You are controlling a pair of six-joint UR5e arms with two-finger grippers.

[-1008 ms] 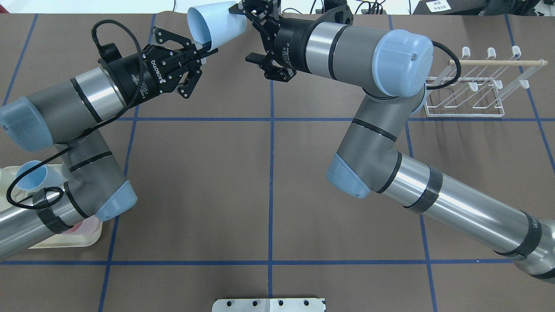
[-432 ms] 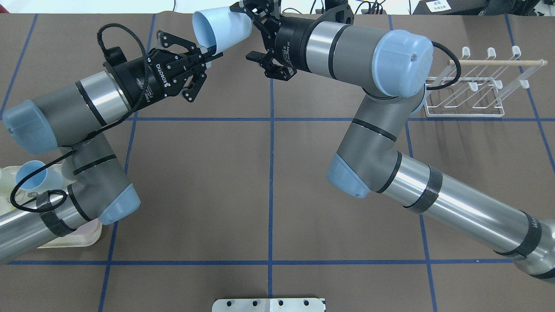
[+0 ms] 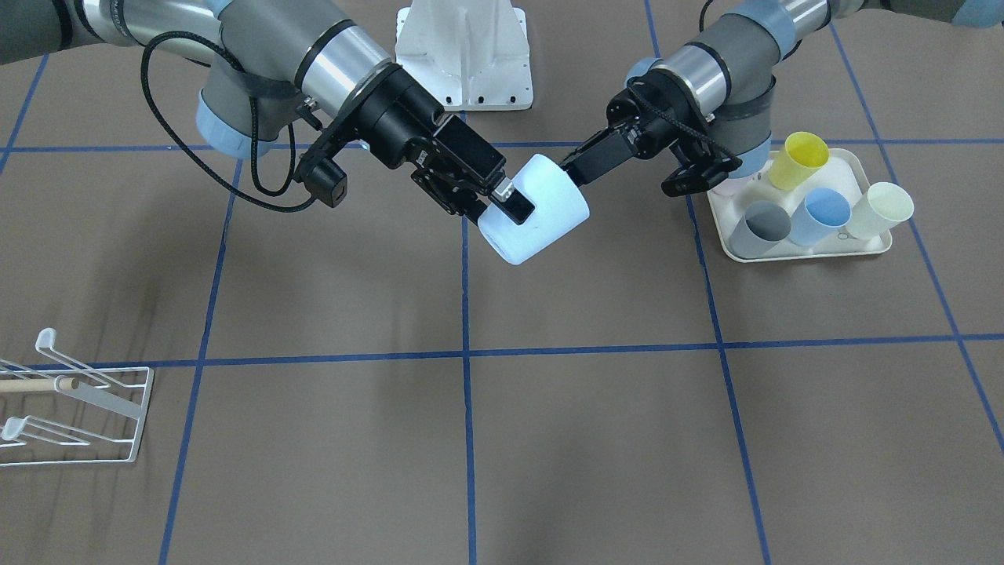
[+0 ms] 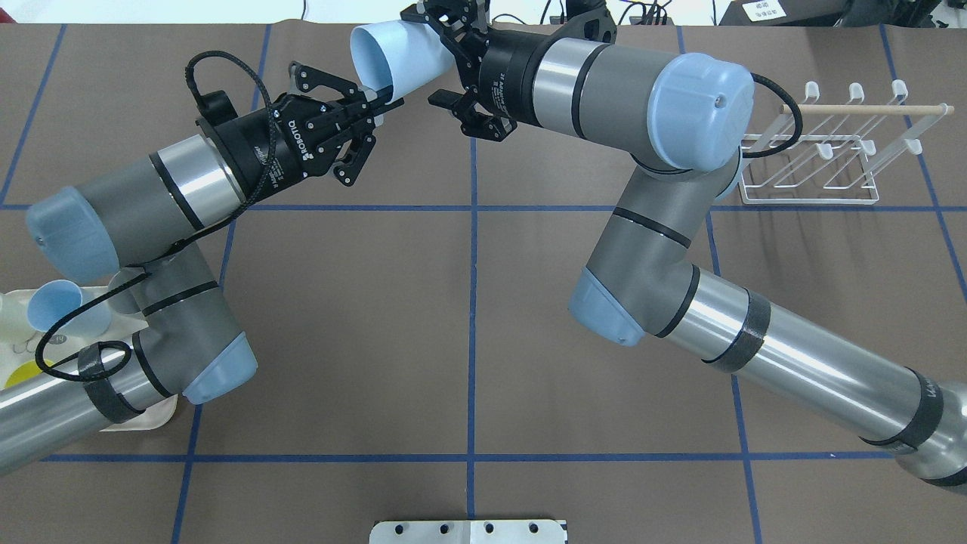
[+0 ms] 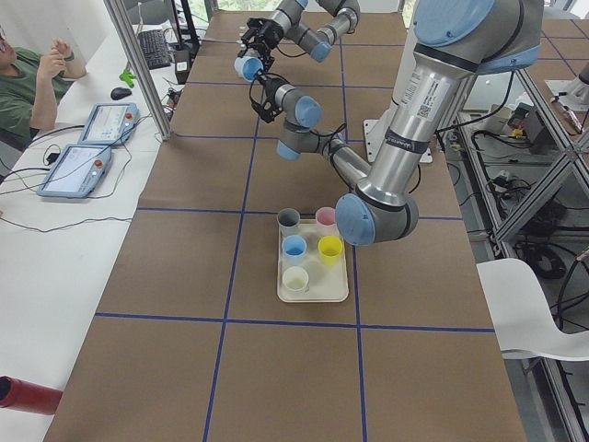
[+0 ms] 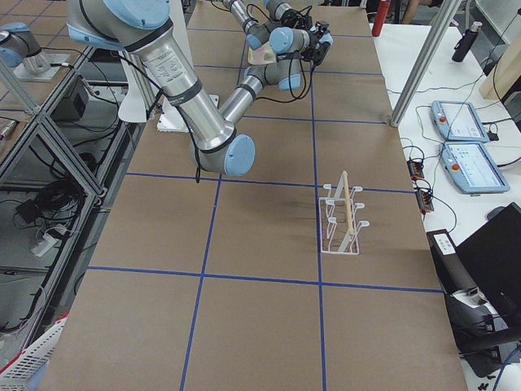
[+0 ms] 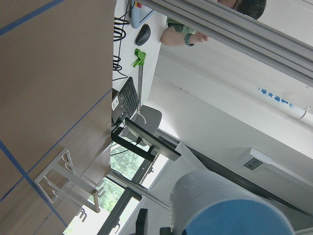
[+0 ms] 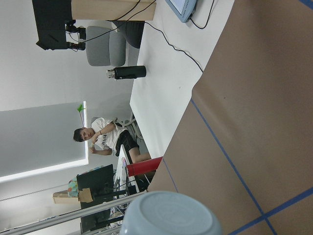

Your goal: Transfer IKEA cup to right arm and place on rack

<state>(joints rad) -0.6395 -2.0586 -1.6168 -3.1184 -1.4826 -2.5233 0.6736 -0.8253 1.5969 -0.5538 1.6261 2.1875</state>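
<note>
**Student:** Which step is figured here, and how is it done well?

**Instructor:** The hand-over, by my judgement about midway. Read outward from the robot. Nearest lies the tray [image 3: 800, 253] of spare cups, on the left side. The rack [image 4: 810, 201] stands farther out on the right. The cup [image 4: 400, 49] is held in the air above the middle of the table [image 4: 340, 317].

The left gripper [image 4: 375, 106] is clamped on the cup's rim, one finger inside the mouth and one outside. The right gripper [image 4: 432, 57] straddles the closed end with its jaws spread. One pad lies against the wall in the front-facing view. The other is hidden behind the cup, so contact there is uncertain.

The right jaws should close squarely across the wall before the left lets go. The wall looks smooth and tapered, so a grip too near the end may slip. The left should then open and back out along the cup's axis, so the inner finger does not drag the rim.

**Student:** What differs from the earlier overhead frames?

**Instructor:** Near first: the left arm has swung rightward, uncovering more of the tray, including a yellow cup [image 4: 29, 374]. Farther out, the left gripper has carried the cup deeper between the right jaws. The right arm has scarcely moved, and its jaws are spread as before.
</note>
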